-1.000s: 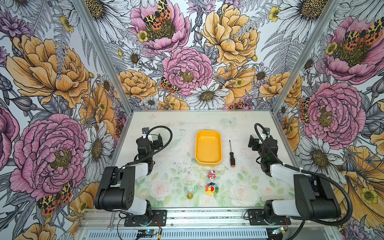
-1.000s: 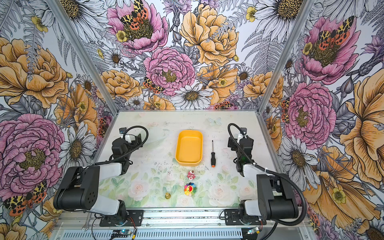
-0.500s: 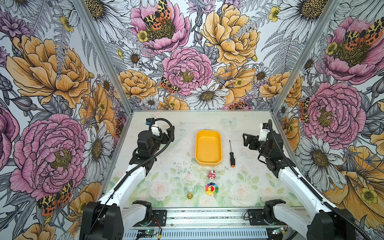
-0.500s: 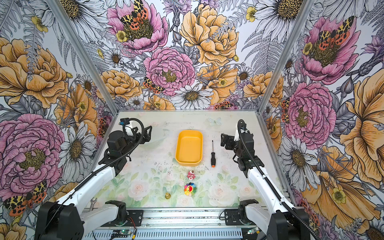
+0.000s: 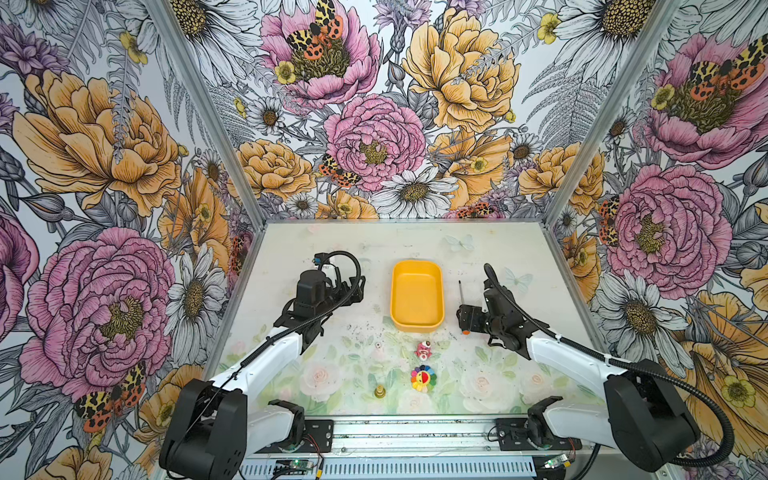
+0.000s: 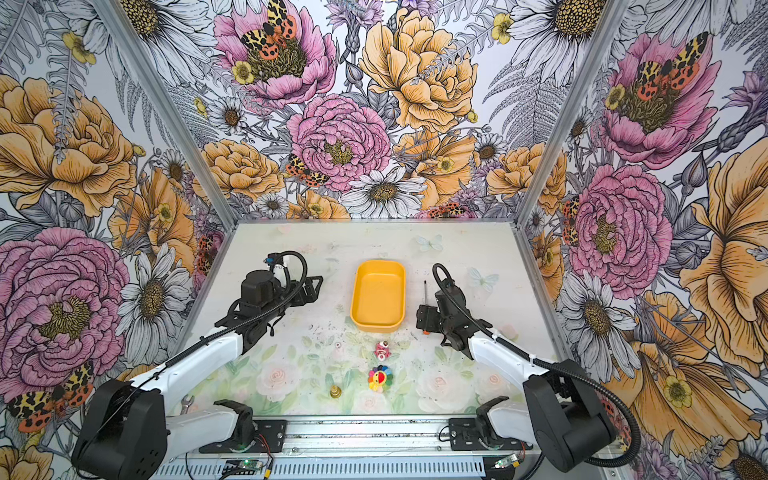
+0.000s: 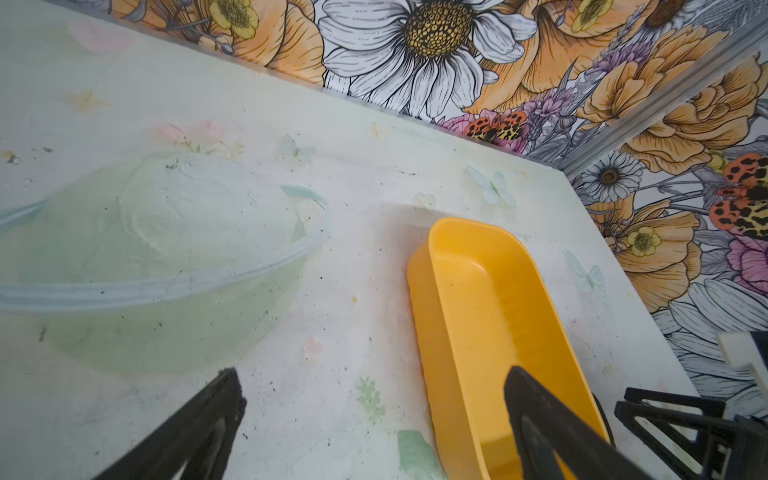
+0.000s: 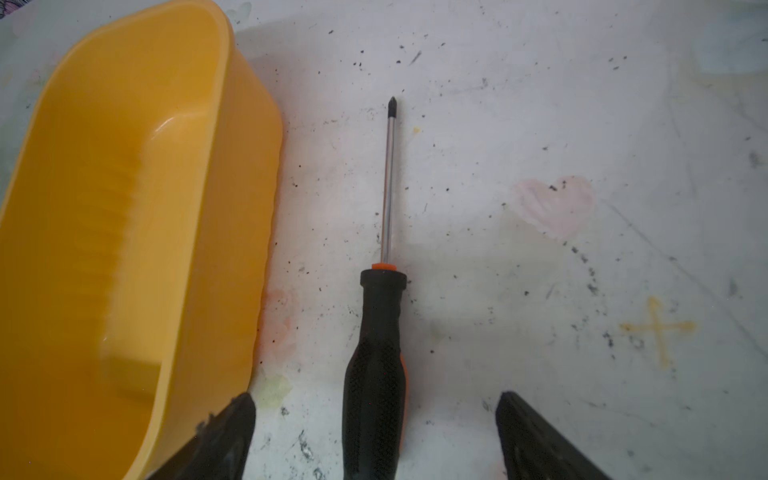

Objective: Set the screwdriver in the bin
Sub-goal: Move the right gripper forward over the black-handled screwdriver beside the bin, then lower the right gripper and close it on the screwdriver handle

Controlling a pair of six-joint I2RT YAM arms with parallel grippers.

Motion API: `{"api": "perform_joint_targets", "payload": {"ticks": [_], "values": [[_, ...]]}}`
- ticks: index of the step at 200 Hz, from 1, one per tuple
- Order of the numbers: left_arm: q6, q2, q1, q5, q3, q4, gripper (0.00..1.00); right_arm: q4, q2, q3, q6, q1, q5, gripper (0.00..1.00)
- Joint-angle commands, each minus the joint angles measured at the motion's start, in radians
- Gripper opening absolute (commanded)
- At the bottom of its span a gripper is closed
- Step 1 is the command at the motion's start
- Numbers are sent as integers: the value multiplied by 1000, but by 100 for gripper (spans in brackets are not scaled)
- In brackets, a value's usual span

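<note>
R gripper (image 8: 374,436) open over screwdriver (image 8: 376,374), prob untouched.

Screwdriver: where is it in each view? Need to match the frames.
Top views: the screwdriver lies on the table right of the bin, its handle mostly under the right gripper.
Left wrist: not in view.
Right wrist: centre, the handle between the open fingers, tip pointing away.
Shared landmark: the bin.

Right hand (image 6: 424,318) over screwdriver (image 6: 425,291) beside bin (image 6: 377,297).
</note>
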Motion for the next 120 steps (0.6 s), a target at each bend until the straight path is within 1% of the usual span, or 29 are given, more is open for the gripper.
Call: {"api": "perform_joint_targets", "payload": {"ticks": [1, 39, 81, 97, 120], "values": [[-5, 2, -1, 34, 40, -32, 99, 5, 44, 34, 18, 18, 76, 92], [4, 2, 1, 36, 38, -41, 99, 3, 126, 81, 16, 63, 128, 90], [15, 9, 3, 38, 33, -46, 99, 3, 208, 121, 2, 89, 145, 88], [16, 12, 3, 41, 36, -49, 99, 3, 224, 128, 2, 96, 151, 86], [17, 7, 3, 41, 35, -53, 99, 0, 234, 128, 0, 108, 161, 79]]}}
